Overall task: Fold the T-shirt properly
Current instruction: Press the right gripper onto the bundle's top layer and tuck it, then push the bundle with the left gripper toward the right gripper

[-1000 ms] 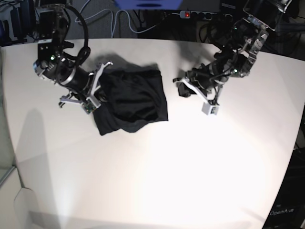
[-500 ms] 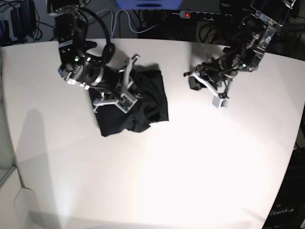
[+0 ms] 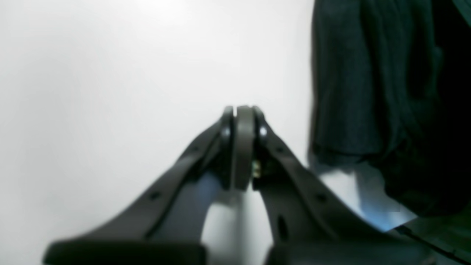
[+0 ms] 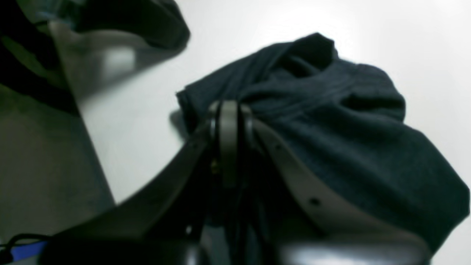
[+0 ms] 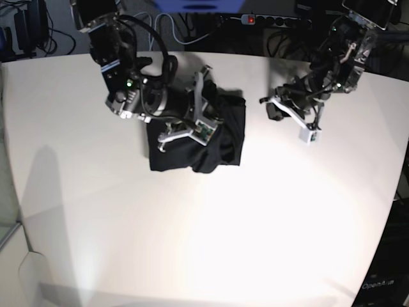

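Fingers [image 4: 230, 147] closed over black T-shirt [image 4: 331, 140], bunched fabric below, white table [image 4: 140, 147] beneath

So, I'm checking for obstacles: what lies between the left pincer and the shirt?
Only bare white tabletop separates the left pincer from the T-shirt, as the left wrist view shows.

The right tool [image 5: 208, 125] and its arm cover part of the black shirt [image 5: 180, 152] in the base view. Beside the shirt, the left wrist view's edge crops the fabric, and both tools' fingers look blurred in the wrist views.
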Action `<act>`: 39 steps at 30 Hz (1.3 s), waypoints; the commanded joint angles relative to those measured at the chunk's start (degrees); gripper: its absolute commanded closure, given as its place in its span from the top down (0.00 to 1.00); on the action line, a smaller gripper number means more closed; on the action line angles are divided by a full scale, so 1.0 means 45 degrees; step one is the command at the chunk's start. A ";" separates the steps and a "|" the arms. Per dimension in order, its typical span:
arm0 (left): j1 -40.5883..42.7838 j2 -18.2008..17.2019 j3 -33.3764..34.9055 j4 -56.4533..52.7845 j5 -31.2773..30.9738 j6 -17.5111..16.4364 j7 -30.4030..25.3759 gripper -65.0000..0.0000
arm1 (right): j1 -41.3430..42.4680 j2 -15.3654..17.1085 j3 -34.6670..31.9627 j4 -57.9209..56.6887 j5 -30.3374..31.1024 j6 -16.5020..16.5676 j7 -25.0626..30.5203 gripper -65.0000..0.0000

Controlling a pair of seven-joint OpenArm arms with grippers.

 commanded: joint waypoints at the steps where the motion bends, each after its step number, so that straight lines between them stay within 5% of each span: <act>1: -0.0116 -0.0171 -0.0056 0.0218 -0.0039 -0.0085 -0.0104 0.02 | 0.0093 -0.0005 -0.0002 0.0000 0.0140 0.0047 0.0265 0.02; 4: -0.0116 -0.0132 -0.0056 0.0218 -0.0039 -0.0085 -0.0104 0.02 | 0.0132 -0.0044 -0.0002 -0.0332 0.0159 0.0047 0.0265 0.18; 8: -0.0116 -0.0112 -0.0056 0.0218 -0.0039 -0.0085 -0.0104 0.02 | 0.0210 -0.0220 -0.0041 -0.0293 0.0159 0.0047 0.0245 0.52; 11: -0.0096 -0.0132 -0.0036 0.0218 -0.0039 -0.0085 -0.0104 0.02 | 0.0269 -0.0220 -0.0041 -0.0235 0.0159 0.0047 0.0265 0.65; 28: 0.0470 -0.0190 0.0062 0.1507 0.0078 -0.0085 -0.0084 0.02 | 0.1831 0.1441 0.0096 -0.0059 0.0159 0.0047 0.0304 0.65; 35: 0.0588 -0.0093 0.0687 0.1566 0.0097 -0.1569 -0.0104 0.02 | 0.1812 0.2203 0.1014 -0.0078 0.0140 0.0047 0.1398 0.48; 39: 0.0549 -0.0132 0.1078 0.1546 0.0097 -0.1706 -0.0104 0.02 | 0.1792 0.2437 0.1737 -0.0098 0.0140 0.0047 0.1417 0.33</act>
